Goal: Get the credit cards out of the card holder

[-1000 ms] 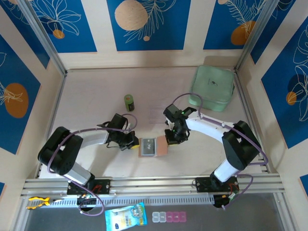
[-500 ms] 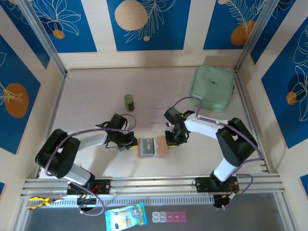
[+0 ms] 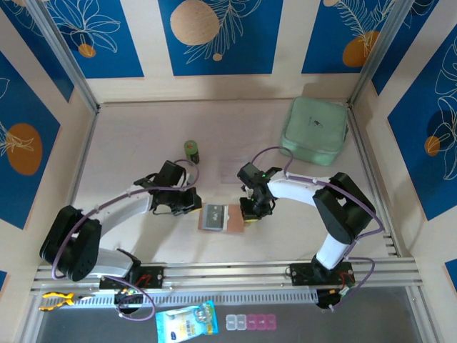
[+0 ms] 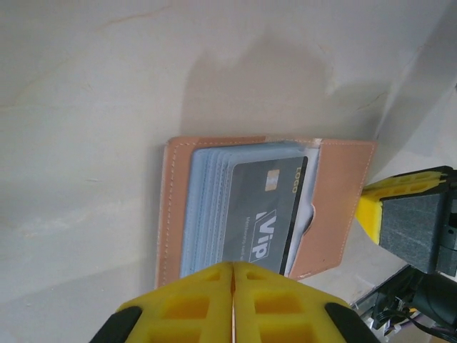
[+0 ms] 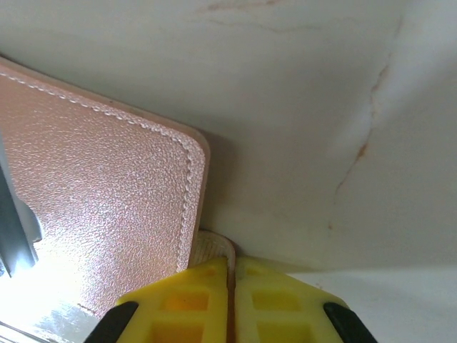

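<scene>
On the table (image 3: 136, 157) lies a pebbled leather card holder (image 5: 107, 186).

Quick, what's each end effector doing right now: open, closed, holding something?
Left end effector: nearly closed above the table; holding nothing.
Right end effector: closed, apparently pinching the card holder's tab.

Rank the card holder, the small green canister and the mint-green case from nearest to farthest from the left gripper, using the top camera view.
1. card holder: lies open on the table, just right of the left gripper.
2. small green canister: farther back, almost straight behind the gripper.
3. mint-green case: in the far right corner.
</scene>
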You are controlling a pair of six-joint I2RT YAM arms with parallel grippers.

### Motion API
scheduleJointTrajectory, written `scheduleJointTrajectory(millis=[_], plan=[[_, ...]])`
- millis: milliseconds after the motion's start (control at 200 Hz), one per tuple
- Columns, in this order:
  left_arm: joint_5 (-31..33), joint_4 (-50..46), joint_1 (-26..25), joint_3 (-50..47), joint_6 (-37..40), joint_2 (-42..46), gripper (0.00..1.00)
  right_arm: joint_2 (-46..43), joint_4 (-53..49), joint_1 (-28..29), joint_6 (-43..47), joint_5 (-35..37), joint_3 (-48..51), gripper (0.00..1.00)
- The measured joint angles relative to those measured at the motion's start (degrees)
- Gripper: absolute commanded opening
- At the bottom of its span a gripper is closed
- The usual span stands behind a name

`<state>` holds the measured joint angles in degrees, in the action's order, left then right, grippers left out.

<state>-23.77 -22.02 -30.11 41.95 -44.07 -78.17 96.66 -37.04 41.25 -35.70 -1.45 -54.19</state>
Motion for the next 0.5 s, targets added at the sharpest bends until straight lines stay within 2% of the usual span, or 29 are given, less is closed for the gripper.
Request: scheduleJointTrajectory(millis=[255,500], plan=[[-0.3,-0.7,-1.2,1.1,0.0,-0.6,0.11,-0.1,0.0,0.0,0.0,0.2,0.0,0.1],[-1.6,1.2,-9.0,7.8,-0.7,-8.7,0.11,-0.1,0.0,-1.2,0.1,0.4,-0.1,0.1]])
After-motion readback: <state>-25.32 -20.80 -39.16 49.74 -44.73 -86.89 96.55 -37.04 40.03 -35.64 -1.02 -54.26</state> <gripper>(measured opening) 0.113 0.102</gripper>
